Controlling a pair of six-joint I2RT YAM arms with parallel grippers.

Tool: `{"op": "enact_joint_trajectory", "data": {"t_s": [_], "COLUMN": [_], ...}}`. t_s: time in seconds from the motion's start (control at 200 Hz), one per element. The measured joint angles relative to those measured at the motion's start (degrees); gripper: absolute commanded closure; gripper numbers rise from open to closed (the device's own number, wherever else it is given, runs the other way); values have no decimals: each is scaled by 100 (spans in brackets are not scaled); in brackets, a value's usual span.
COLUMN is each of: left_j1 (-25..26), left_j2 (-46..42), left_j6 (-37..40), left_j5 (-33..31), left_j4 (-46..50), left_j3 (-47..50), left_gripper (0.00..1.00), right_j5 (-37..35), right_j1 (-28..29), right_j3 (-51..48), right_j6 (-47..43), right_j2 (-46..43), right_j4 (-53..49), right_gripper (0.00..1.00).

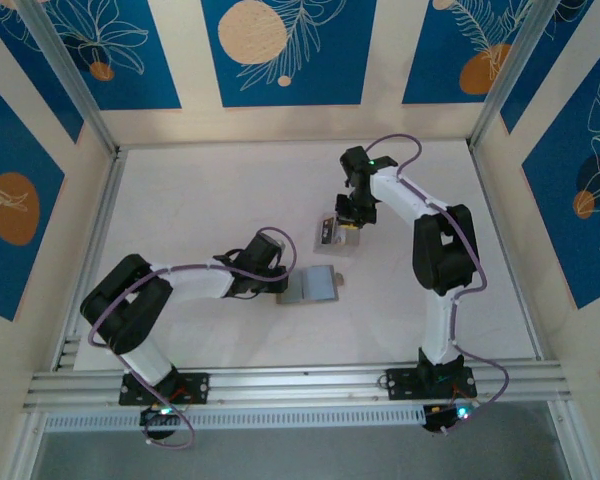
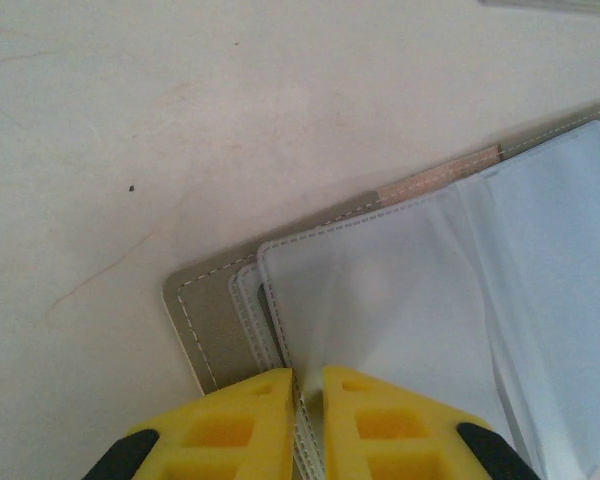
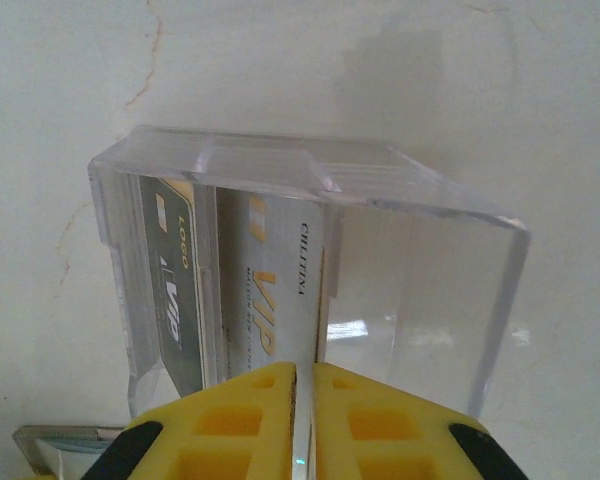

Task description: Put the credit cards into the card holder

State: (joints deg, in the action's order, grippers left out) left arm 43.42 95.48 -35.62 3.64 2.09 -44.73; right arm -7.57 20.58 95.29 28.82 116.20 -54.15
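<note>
The grey card holder (image 1: 312, 285) lies open at mid-table. My left gripper (image 2: 308, 385) is slightly open at the edge of one of its pale see-through sleeves (image 2: 400, 300), over the grey stitched cover (image 2: 212, 310). Behind it stands a clear plastic box (image 3: 420, 290) holding credit cards on edge. My right gripper (image 3: 305, 375) is slightly open at a white credit card (image 3: 275, 300) with gold "VIP" lettering, which is still inside the box. A dark credit card (image 3: 170, 285) stands in the box's left slot. In the top view the right gripper (image 1: 348, 215) hangs over the box (image 1: 330, 232).
Aluminium rails run along the table's front (image 1: 300, 385) and left side (image 1: 95, 240), with patterned walls behind. A corner of the card holder (image 3: 55, 440) shows just below the box. Bare tabletop lies at the back left.
</note>
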Motion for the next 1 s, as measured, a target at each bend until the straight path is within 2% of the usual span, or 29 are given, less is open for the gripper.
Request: {"op": "enact_joint_trajectory", "data": {"t_s": [0.565, 1.0], "left_j1": [0, 0], "left_j2": [0, 13], "left_j6": [0, -2], "left_j5": [0, 0], "left_j4": [-2, -15], "left_j3": [0, 0], "left_gripper": [87, 88], "right_j5": [-17, 481], "right_j1": [33, 31], "right_j3": [105, 103], "right_j6": [-20, -39], "right_j2": [83, 83], "right_j4": [-72, 103], "right_gripper": [85, 84]}}
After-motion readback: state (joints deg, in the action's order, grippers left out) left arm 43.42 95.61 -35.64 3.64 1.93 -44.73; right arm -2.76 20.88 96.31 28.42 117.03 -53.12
